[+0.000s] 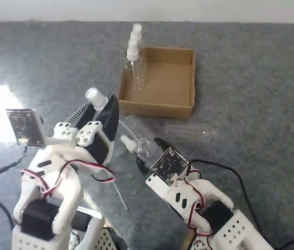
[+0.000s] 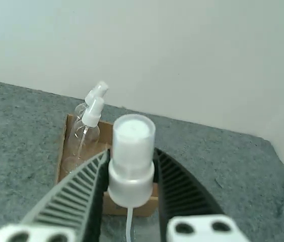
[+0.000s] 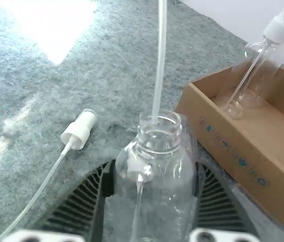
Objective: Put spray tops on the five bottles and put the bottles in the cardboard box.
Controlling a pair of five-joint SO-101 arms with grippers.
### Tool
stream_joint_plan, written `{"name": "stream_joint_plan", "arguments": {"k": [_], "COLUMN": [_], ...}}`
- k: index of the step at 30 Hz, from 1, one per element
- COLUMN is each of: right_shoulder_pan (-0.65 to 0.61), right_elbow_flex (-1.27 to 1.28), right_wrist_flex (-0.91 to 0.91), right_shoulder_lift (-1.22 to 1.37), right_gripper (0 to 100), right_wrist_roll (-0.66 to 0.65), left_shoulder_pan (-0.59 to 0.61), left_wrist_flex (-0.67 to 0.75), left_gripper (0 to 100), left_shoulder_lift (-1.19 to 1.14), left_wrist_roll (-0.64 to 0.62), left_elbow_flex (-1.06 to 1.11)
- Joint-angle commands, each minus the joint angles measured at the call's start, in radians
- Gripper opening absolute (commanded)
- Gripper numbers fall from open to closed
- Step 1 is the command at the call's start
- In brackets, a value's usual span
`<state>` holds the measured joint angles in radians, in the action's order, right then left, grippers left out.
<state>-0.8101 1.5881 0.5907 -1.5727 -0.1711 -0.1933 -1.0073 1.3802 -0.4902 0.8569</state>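
My left gripper (image 1: 98,105) (image 2: 130,174) is shut on a white spray top (image 1: 95,96) (image 2: 131,156), held upright with its thin tube (image 3: 158,55) hanging down. That tube reaches into the open neck of a clear bottle (image 1: 144,148) (image 3: 154,176), which is tilted with my right gripper (image 1: 147,152) (image 3: 153,191) shut on it. The cardboard box (image 1: 157,109) (image 2: 63,148) (image 3: 232,151) holds two clear bottles with spray tops (image 1: 135,60) (image 2: 85,128) (image 3: 253,75) in its far left corner.
A loose spray top (image 1: 127,141) (image 3: 79,131) lies on the grey table beside the held bottle, its tube trailing toward the arms. Clear topless bottles (image 1: 191,131) lie on their sides just in front of the box. Cables run behind the right arm.
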Motion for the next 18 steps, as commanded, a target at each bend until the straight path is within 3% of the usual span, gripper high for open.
{"name": "stream_joint_plan", "arguments": {"k": [1, 11, 18], "right_shoulder_pan": [-0.008, -0.008, -0.004], "right_elbow_flex": [-0.018, -0.018, -0.02], "right_wrist_flex": [-0.027, -0.027, -0.027], "right_shoulder_lift": [-0.018, -0.018, -0.018], "right_gripper": [13.6, 13.6, 13.6], "right_wrist_roll": [-0.029, -0.029, -0.029], "left_shoulder_pan": [-0.006, -0.014, -0.146], "left_wrist_flex": [0.015, 0.014, 0.023], "left_gripper": [5, 5, 5], "left_shoulder_lift": [0.003, 0.003, 0.003], "left_wrist_roll": [0.009, 0.035, 0.083], "left_elbow_flex": [0.007, 0.038, 0.085]}}
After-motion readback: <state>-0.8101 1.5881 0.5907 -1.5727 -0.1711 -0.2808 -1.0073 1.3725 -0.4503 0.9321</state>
